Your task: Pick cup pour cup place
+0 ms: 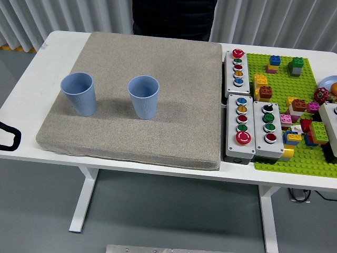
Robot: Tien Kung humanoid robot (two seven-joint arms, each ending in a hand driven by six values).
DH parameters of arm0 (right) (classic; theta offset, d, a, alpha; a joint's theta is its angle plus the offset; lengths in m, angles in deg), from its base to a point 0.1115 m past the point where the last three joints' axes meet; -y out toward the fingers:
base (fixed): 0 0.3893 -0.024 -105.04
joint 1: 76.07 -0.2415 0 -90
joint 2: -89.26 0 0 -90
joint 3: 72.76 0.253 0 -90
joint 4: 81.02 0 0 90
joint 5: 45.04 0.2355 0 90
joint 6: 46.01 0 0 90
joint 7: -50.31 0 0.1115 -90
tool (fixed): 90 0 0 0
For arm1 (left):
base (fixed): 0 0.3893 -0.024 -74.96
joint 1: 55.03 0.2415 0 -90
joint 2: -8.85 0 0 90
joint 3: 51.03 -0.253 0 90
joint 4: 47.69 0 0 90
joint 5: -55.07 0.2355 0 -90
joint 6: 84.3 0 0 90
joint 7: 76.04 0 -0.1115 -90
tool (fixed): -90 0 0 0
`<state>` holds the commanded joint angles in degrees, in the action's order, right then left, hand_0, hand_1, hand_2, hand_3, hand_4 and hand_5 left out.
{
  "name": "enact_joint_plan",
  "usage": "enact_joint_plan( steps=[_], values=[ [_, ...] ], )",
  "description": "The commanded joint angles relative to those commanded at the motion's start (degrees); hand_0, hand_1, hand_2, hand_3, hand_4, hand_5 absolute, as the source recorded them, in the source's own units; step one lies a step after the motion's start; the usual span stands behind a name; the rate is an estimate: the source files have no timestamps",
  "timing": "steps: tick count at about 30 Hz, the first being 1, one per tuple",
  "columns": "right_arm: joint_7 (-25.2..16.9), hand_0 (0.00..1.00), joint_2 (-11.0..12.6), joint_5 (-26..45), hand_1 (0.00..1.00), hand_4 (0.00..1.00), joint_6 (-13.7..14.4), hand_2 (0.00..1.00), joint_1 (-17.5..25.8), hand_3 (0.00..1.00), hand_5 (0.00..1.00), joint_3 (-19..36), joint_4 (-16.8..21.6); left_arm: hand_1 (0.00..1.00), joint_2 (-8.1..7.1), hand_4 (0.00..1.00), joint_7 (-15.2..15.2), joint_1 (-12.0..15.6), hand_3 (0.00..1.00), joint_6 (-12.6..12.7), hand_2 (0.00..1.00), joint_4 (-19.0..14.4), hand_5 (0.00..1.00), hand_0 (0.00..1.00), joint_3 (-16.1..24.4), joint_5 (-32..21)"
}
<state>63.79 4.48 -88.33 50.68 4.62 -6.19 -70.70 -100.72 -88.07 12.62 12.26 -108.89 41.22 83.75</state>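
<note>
Cups first: we see two blue ribbed ones, both upright with mouths up, both on the grey mat [158, 137]. Nearest us, at the table's [31, 74] 9 o'clock edge, a black loop pokes in. We cannot tell whether the left hand's fingers are apart or together, and the loop touches neither cup. No right hand shows.

Moving up the mat, the left cup [79, 94] sits toward 9 o'clock and the right cup [144, 97] stands near it, apart, with open mat between them. That gap looks like room for a hand to close round one cup without knocking the other. Their insides look plain blue; we cannot tell whether anything is in them.

Two cups standing side by side would fit a pour yet to come, or a cup already set back down.

Off at 3 o'clock lie button boxes [247, 129] and a green brick plate [310, 163]. At 12 o'clock a person [174, 18] in dark clothing stands behind the table, hands out of sight.
</note>
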Motion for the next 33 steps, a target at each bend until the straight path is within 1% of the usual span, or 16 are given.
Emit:
enact_joint_plan(
  steps=[11,18,22,33],
  values=[
    [0.3,0.724,-0.1,-1.8,0.695,0.33,0.1,0.747,-0.4,0.706,0.281,1.5,0.0,0.752,0.19,0.857,0.1,0.1,0.832,0.1,0.797,-0.1,0.998,0.767,0.5,0.1],
    [0.2,0.724,-0.1,-1.4,0.695,0.33,0.2,0.747,-0.5,0.706,0.281,1.1,0.0,0.752,0.17,0.853,0.1,-0.1,0.832,0.1,0.8,-0.2,0.998,0.767,0.5,0.1],
    [0.1,0.724,-0.1,-1.2,0.695,0.329,0.1,0.747,-0.4,0.706,0.281,0.9,0.0,0.752,0.51,0.85,0.1,-0.4,0.832,0.2,0.799,0.0,0.998,0.766,0.5,0.5],
    [0.2,0.724,-0.2,-1.1,0.695,0.329,0.1,0.747,0.1,0.705,0.283,0.6,0.0,0.751,0.6,0.851,-0.1,0.5,0.831,0.3,0.799,-0.1,0.998,0.767,0.3,0.7]
  ],
)
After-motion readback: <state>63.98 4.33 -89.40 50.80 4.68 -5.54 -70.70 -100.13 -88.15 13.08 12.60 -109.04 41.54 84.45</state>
